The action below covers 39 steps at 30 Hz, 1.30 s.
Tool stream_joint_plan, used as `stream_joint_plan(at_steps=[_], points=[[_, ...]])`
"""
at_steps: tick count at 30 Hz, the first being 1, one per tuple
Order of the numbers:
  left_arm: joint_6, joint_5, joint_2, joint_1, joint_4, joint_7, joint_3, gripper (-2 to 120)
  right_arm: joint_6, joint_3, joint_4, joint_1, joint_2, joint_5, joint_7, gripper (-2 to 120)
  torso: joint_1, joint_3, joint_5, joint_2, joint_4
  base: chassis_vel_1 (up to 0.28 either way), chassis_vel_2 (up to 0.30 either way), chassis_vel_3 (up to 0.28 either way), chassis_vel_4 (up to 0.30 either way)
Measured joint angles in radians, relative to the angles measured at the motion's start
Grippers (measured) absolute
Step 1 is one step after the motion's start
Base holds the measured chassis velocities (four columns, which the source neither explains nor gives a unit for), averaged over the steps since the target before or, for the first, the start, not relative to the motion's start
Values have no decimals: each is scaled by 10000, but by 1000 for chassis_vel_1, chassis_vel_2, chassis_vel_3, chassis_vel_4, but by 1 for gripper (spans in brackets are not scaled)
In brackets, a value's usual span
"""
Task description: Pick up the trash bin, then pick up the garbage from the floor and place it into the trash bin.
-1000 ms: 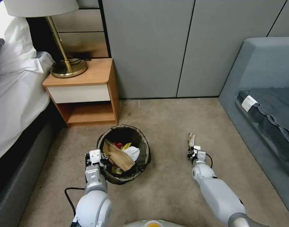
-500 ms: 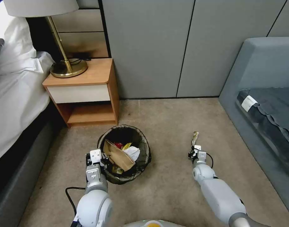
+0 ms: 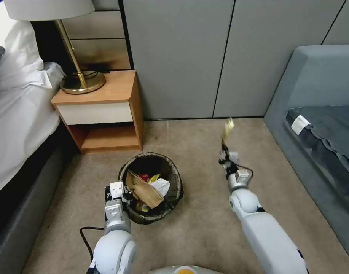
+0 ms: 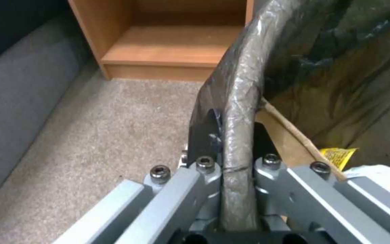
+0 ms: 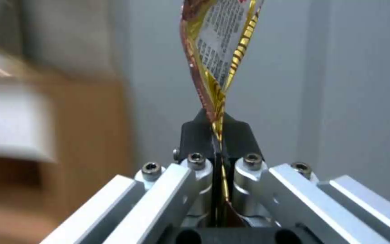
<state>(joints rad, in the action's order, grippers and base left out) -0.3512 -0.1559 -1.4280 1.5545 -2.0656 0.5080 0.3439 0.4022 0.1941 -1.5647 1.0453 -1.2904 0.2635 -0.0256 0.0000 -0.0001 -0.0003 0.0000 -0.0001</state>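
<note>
Holding a golden wrapper [image 3: 227, 129] pinched flat between closed jaws, our right gripper [image 3: 224, 156] sits right of centre in the head view. A second ago it was down at the carpet [image 3: 204, 213]; now it has risen and the wrapper stands clear of the floor, so we judge the pick done and the carry to the bin next. Fine print on the wrapper's white panel is unreadable. Our left gripper [image 3: 119, 190] stays clamped on the rim of the trash bin [image 3: 174, 190], lower centre, already holding a brown paper bag [image 3: 145, 190] and tissue [image 3: 161, 185].
</note>
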Motion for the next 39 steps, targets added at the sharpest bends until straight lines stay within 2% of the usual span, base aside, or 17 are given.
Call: stream_joint_plan(at_steps=[1, 2, 3, 6, 7, 12, 15, 23, 39], points=[[-3, 6, -10, 2, 0, -8, -32, 0, 179, -375, -1138, 244, 91, -140, -428, 0, 0, -1, -1, 0, 0, 0, 0, 0, 0], [-4, 7, -12, 2, 0, -8, -40, 0, 206, -492, -1360, 300, 108, -175, -498, 0, 0, -1, -1, 0, 1, 0, 0, 0, 0], [-7, 18, -15, 3, 0, -9, -81, 0, 275, -1019, -2158, 525, 204, -319, -755, 0, 0, 0, 3, 0, 1, 0, 0, 0, 0], [-12, 35, -14, 9, 0, -10, -111, 0, 298, -1620, -2665, 695, 334, -449, -889, 0, 0, -1, 1, 0, 0, 0, 0, 0, 0], [-13, 44, -10, 26, 0, -10, -128, 0, 298, -2386, -2930, 824, 509, -590, -950, 0, 0, -1, 2, 1, 1, 0, 0, 0, 0], [-41, 7, -17, 50, -10, -4, -179, 0, 327, -3368, -2782, 854, 626, -830, -1059, 0, 0, 0, 3, 0, 1, 0, 0, 0, 0], [-75, -32, -35, 79, -64, 12, -206, 0, 459, -3830, -2176, 795, 442, -1044, -1056, 0, 0, 0, 4, 0, 1, 0, 0, 0, 0], [-140, -64, -49, 80, -92, 91, -247, 0, 634, -4197, -1265, 729, 324, -1103, -1007, 0, 0, 0, 2, 0, 1, 0, 0, 0, 0], [-163, -103, -35, 85, -256, 116, -223, 0, 1022, -3664, -534, 1181, 444, -1101, -1276, 0, 0, 0, 3, 0, 1, 0, 0, 0, 0]])
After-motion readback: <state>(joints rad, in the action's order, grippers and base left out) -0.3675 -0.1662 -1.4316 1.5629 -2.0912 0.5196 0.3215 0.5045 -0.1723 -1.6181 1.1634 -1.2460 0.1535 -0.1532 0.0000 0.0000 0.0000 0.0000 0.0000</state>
